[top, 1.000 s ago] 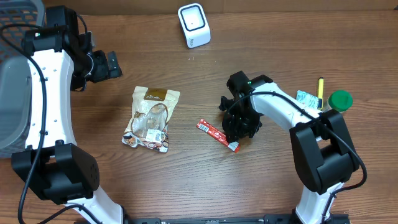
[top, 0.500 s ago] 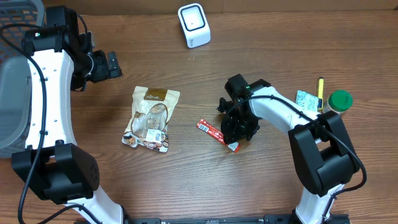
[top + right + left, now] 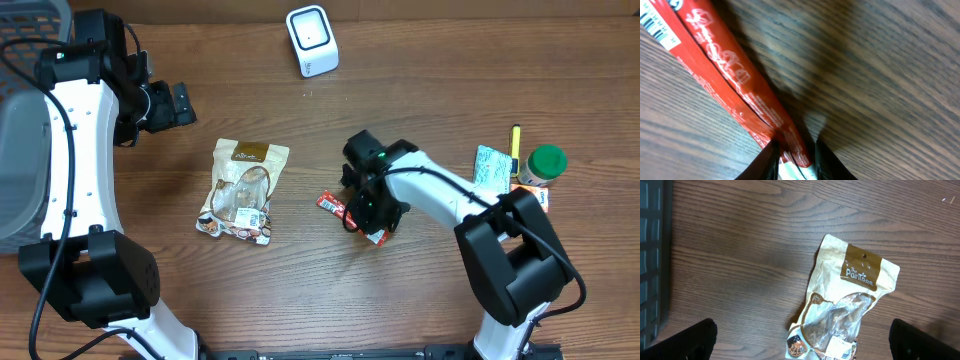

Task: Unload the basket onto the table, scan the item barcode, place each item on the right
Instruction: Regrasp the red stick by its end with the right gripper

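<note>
Even light, soft shadows, blurred close-up

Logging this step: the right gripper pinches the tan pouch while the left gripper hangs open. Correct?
No, the right gripper pinches the red packet, not the tan pouch, as the right wrist view shows. The left gripper does hang open.
</note>
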